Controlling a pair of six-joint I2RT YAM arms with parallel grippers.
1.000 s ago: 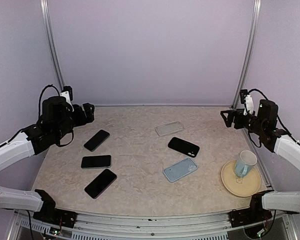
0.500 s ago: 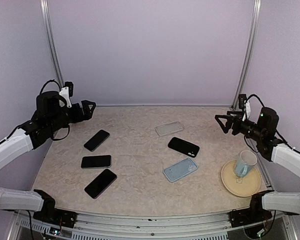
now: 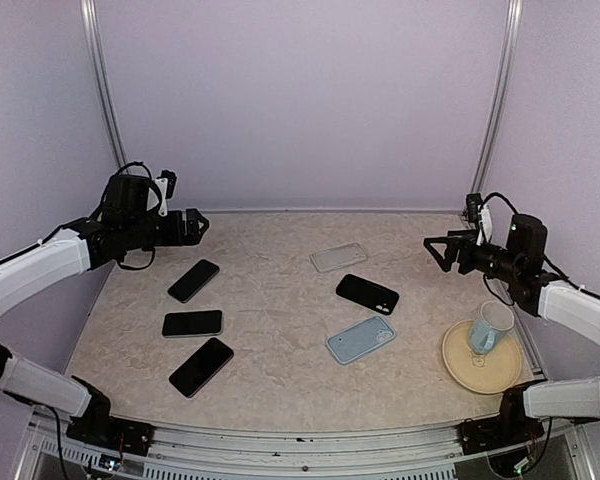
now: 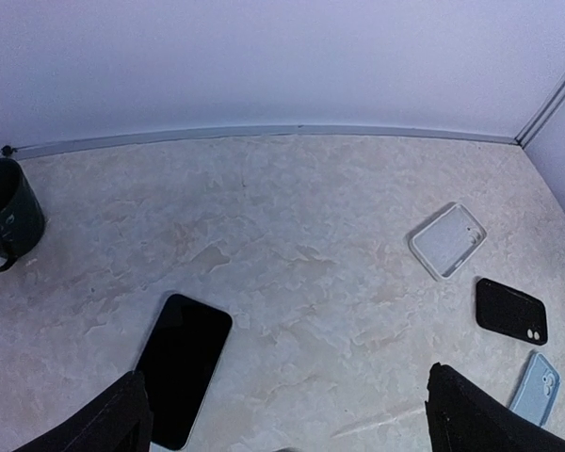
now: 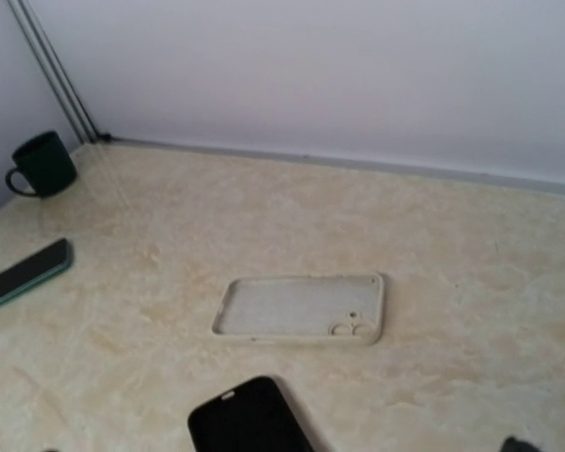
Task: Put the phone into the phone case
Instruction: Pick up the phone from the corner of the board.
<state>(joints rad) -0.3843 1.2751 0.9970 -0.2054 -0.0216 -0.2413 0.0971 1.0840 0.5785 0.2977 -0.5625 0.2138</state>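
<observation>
Three black phones lie on the left of the table: a far one, a middle one and a near one. Three empty cases lie right of centre: a clear white case, a black case and a light blue case. My left gripper is open and empty, held above the table behind the far phone. My right gripper is open and empty, in the air right of the white case and the black case.
A pale blue mug stands on a tan plate at the near right. A dark green mug stands at the far left corner, also in the right wrist view. Walls close the back and sides.
My left gripper has swung right and out over the table's far left. My right gripper has reached left and a little lower towards the cases. Phones and cases have not moved.
</observation>
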